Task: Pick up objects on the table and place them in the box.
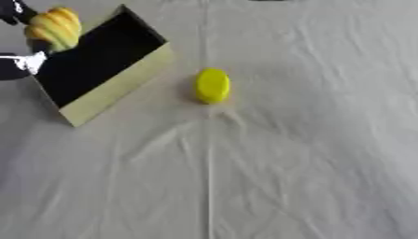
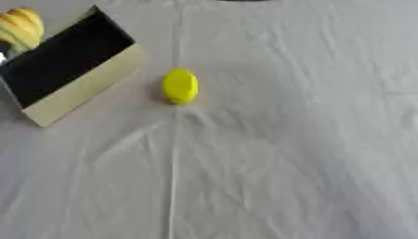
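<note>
We see the box point(image 1: 98, 70) on the bench point(image 1: 310, 154) at ten o'clock, the oval object point(image 1: 212, 85) to its right, the ribbed object at the box's far-left edge.

No readable text, label, brand, number or sign on anything here.

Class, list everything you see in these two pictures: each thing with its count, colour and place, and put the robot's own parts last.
Box: one, tan walls with a dark inside, far left of the table, open top.
Ribbed object: one, yellow-orange, at the box's far left edge, held up by the robot; what it is cannot be told.
Oval object: one, yellow, on the cloth right of the box, apart from it.
Table cloth: one, white, creased, covering the table.
Left hand: one, black, upper left corner, at the ribbed object; its fingers are in view, the rest cut off by the edge.
Right hand: not in view.
</note>
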Robot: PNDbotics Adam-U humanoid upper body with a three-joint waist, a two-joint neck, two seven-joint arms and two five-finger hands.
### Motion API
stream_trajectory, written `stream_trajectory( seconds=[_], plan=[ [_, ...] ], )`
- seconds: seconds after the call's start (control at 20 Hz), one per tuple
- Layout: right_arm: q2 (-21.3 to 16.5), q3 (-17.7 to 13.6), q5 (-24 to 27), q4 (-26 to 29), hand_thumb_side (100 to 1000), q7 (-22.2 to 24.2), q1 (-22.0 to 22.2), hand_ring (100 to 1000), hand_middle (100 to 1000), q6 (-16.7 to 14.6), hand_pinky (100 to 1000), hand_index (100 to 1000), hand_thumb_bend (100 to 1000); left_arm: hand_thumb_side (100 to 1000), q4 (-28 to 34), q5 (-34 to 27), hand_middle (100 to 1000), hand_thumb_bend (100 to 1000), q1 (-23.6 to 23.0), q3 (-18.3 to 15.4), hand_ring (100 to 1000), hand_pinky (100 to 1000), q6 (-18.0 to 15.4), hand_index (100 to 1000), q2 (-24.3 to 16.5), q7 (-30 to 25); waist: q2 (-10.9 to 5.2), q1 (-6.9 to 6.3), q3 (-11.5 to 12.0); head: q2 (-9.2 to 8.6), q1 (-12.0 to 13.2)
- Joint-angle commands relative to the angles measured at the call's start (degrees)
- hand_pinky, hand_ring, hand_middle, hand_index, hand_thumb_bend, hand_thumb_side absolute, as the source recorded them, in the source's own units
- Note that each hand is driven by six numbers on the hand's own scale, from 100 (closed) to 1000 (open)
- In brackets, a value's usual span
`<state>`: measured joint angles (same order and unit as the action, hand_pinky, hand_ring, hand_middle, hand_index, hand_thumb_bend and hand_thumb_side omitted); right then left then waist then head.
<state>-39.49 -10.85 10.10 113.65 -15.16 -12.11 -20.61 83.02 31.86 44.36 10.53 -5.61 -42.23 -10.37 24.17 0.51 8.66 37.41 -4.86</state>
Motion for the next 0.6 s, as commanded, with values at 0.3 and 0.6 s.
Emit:
stream_trajectory(
  seconds=[0.3,0.6],
  plan=[
    [-0.6,-0.3,0.5,0.9,630,0.5,-0.5,828,674,0.4,932,802,100,246,-7.2,9.3,698,107,4.5,1.9,777,762,-0.8,812,1.2,-4.4,-1.15,-0.05,-0.2,-0.37,0.3],
    [-0.4,-0.3,0.6,0.9,630,0.7,-0.3,828,672,0.7,934,802,100,469,-8.5,13.3,821,274,5.8,1.4,873,835,-1.2,939,1.8,-6.2,-1.20,-0.33,-0.3,-0.23,0.2]
  ],
)
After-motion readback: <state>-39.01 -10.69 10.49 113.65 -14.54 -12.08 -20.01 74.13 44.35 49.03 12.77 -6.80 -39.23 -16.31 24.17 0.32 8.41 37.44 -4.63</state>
